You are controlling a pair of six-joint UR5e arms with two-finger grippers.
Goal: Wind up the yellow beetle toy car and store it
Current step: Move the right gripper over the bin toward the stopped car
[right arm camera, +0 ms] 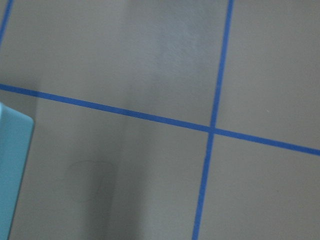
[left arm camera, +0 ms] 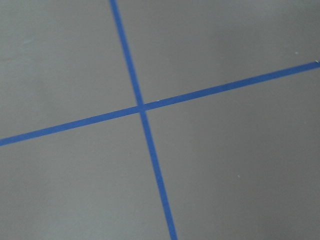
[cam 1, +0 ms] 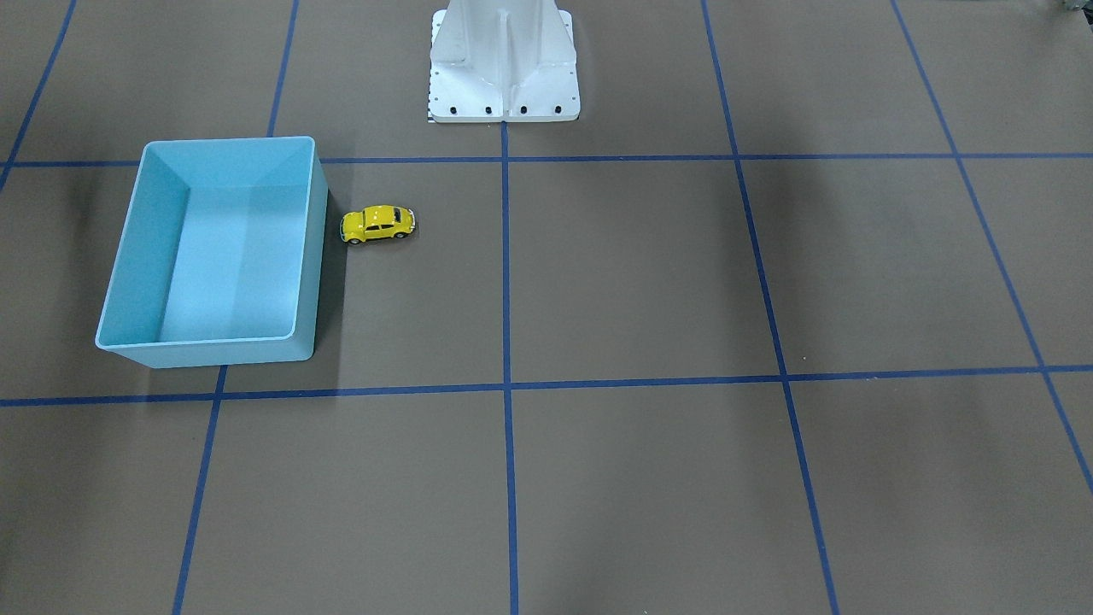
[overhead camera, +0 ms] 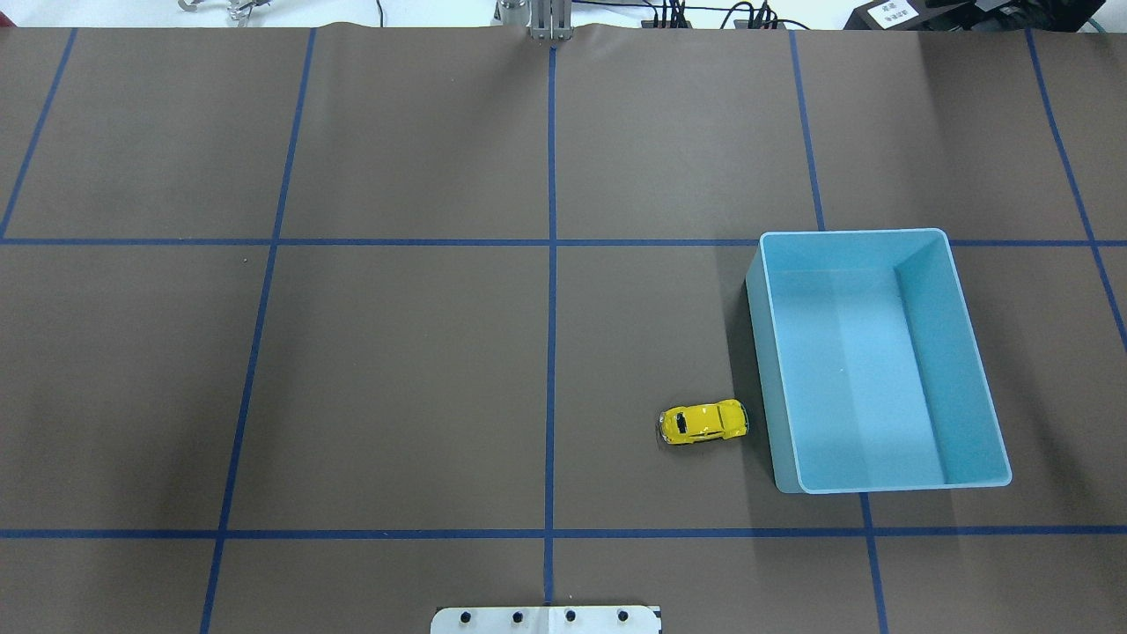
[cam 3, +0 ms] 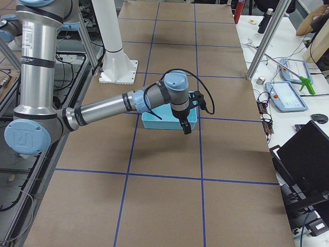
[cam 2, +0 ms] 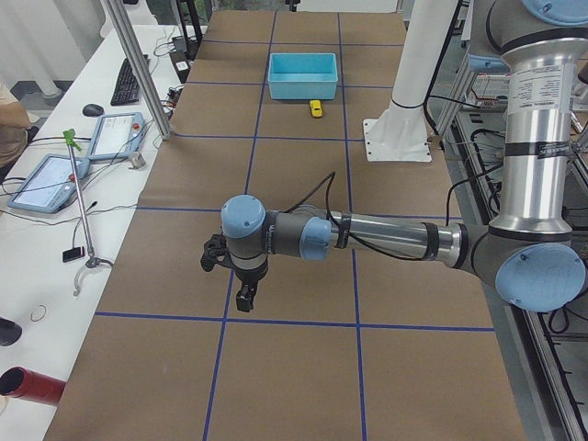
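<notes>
Writing showed on a small white label (overhead camera: 885, 11) past the far table edge, too tiny to read. Smooth brown sheet covered the table (overhead camera: 396, 370), and blue tape lines (overhead camera: 552, 352) cut it into big squares. The yellow beetle toy car (overhead camera: 704, 423), shiny and round, sat well apart from the left gripper (cam 2: 244, 299) and nearer the right gripper (cam 3: 187, 127), just beside the plain light blue bin (overhead camera: 946, 352). Both grippers hung over the table. I could not tell if either was open or closed.

Glossy yellow beetle toy car (overhead camera: 704, 423), smooth, seemingly plastic bin (overhead camera: 867, 370), matt table (overhead camera: 396, 379)
</notes>
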